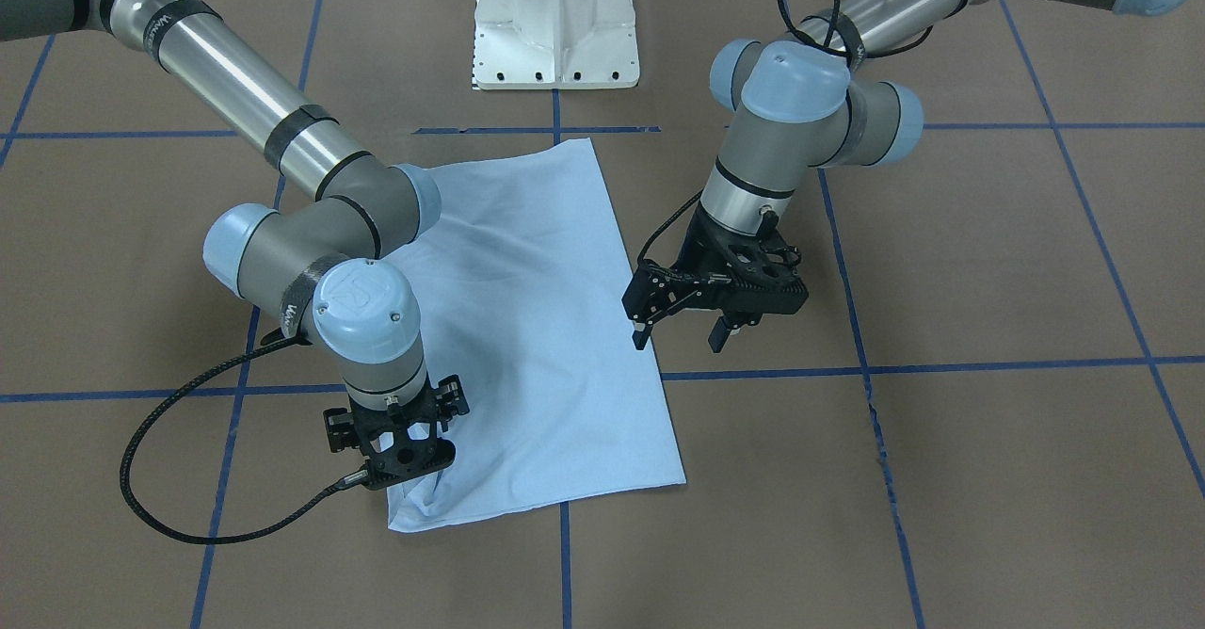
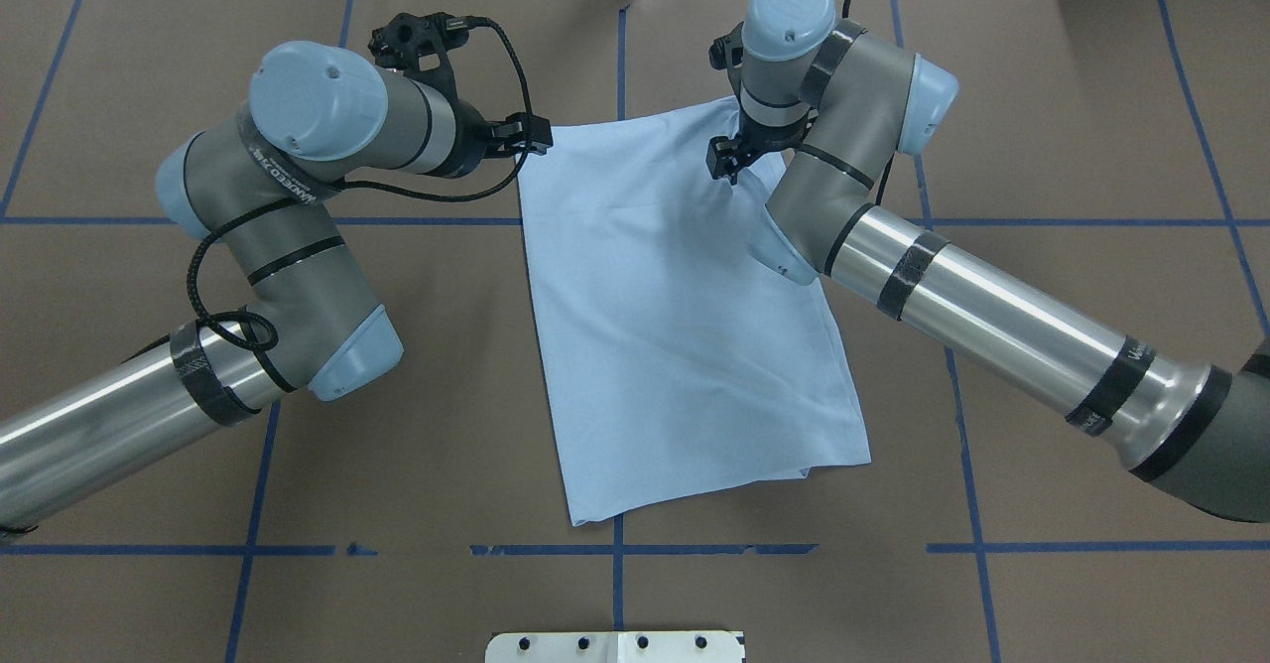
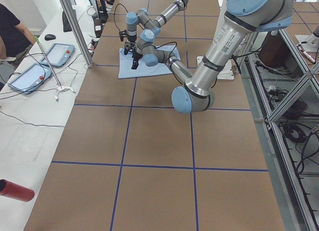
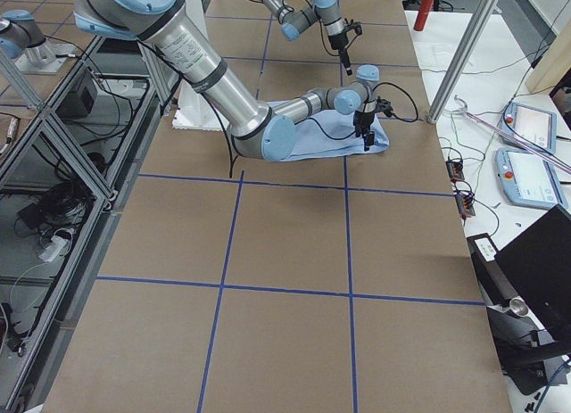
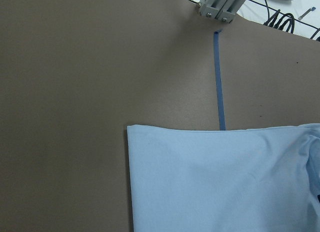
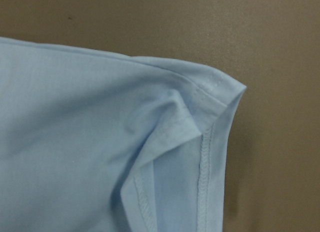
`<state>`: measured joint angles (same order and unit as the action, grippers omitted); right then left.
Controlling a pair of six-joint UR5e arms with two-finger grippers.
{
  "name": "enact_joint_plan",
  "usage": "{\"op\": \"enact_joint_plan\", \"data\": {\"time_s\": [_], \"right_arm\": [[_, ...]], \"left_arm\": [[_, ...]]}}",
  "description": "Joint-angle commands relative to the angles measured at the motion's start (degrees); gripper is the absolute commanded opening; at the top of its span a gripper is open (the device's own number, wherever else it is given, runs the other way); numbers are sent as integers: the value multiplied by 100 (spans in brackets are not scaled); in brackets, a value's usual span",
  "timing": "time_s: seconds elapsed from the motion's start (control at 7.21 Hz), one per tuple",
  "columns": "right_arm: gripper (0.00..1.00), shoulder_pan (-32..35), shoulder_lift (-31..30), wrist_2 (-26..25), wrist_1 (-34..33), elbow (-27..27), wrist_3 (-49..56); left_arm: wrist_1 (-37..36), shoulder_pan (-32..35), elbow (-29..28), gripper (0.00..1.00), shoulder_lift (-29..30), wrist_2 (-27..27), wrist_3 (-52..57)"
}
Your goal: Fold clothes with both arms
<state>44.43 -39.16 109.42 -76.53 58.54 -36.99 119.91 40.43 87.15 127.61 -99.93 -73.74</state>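
Right claw (image 1: pixel 406 471) on T-shirt (image 1: pixel 546 328) corner, grip unclear, left claw (image 1: pixel 680 334) wide open, empty, beside its edge

One table (image 2: pixel 1091 395); one light blue shirt (image 2: pixel 675 345); two robot arms, left arm (image 2: pixel 288 266) and right arm (image 2: pixel 992 316); two grippers, left gripper (image 1: pixel 680 339) and right gripper (image 1: pixel 407 469); one white base (image 1: pixel 555 36); two tablets (image 3: pixel 61 53) (image 3: pixel 29 77); one person (image 3: pixel 15 31).

I see a brown desk (image 2: pixel 1091 97) gridded with blue tape (image 2: pixel 99 218). A folded light blue shirt (image 2: pixel 675 345) lies flat on it, apart from a white base (image 1: pixel 555 36).
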Motion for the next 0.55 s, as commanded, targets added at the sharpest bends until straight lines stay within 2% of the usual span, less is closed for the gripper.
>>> {"op": "enact_joint_plan", "data": {"time_s": [0.0,0.42], "right_arm": [[100,39,-39,-52,6,-45,42],[100,354,-196,-52,6,-168,304]], "left_arm": [[6,-9,-6,100,0,0,0],[15,-9,-14,100,9,0,-26]]}}
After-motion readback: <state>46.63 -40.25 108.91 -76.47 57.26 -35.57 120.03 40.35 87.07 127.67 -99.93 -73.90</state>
